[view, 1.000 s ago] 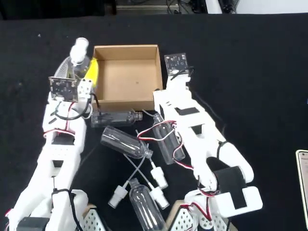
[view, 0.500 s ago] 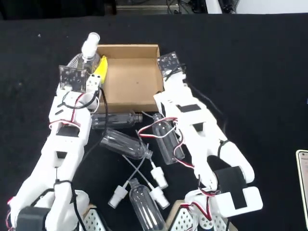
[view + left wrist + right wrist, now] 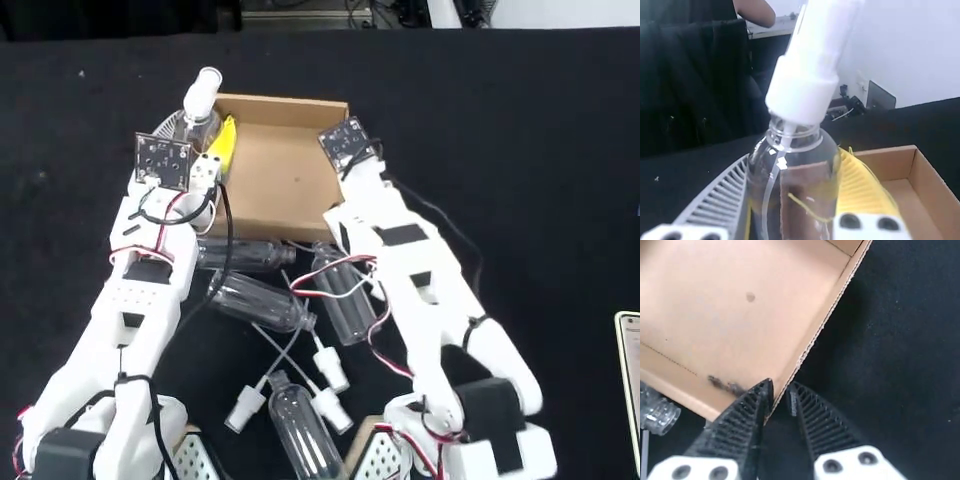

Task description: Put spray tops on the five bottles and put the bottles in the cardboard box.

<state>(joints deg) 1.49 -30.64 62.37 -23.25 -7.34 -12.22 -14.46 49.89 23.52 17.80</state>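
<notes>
A clear bottle [image 3: 197,118] with a white spray top [image 3: 207,85] stands upright in my left gripper [image 3: 196,136], which is shut on it at the far left corner of the cardboard box [image 3: 285,103]. In the left wrist view the bottle [image 3: 790,165] and its spray top [image 3: 807,75] rise between the grey and yellow fingers. My right gripper [image 3: 780,387] is shut on the box's [image 3: 715,305] right wall beside its near corner [image 3: 337,210]. Several topless bottles [image 3: 255,298] and three loose spray tops [image 3: 328,405] lie on the black table in front of the box.
The lying bottles [image 3: 345,295] and spray-top tubes crowd the space between the two arms. A flat light object [image 3: 628,350] sits at the table's right edge. Black cloth lies bare to the right of the box.
My left gripper has carried the capped bottle rightward to the box's far left corner. The box has slid and turned to the right with my right gripper on its wall.
</notes>
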